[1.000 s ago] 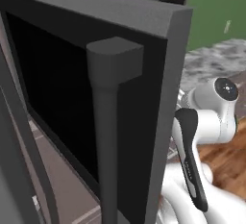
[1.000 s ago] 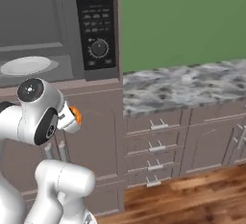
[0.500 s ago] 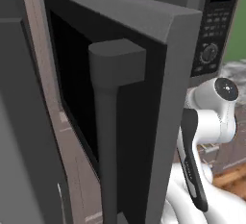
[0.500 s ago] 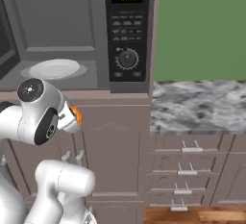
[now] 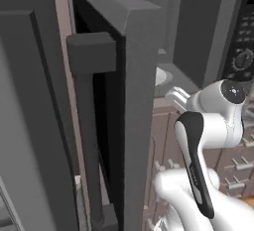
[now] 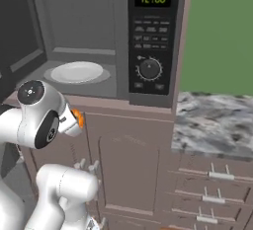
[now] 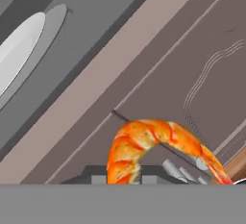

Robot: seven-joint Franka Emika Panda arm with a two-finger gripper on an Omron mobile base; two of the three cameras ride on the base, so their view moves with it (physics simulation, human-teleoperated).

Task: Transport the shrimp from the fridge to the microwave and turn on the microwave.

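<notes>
Wall: we see a plain green wall (image 6: 217, 31) at upper right | Counter: a grey marbled countertop (image 6: 212, 123) sits below it | Cabinets: brown, with a panelled door (image 6: 129, 170) and, to its right, drawers with pale bar handles (image 6: 217, 175) | Light: even, flat, no strong shadows.

Orange shrimp (image 7: 153, 146) (curved) below the open microwave (image 6: 99, 36), plate (image 6: 76, 71) inside.
</notes>
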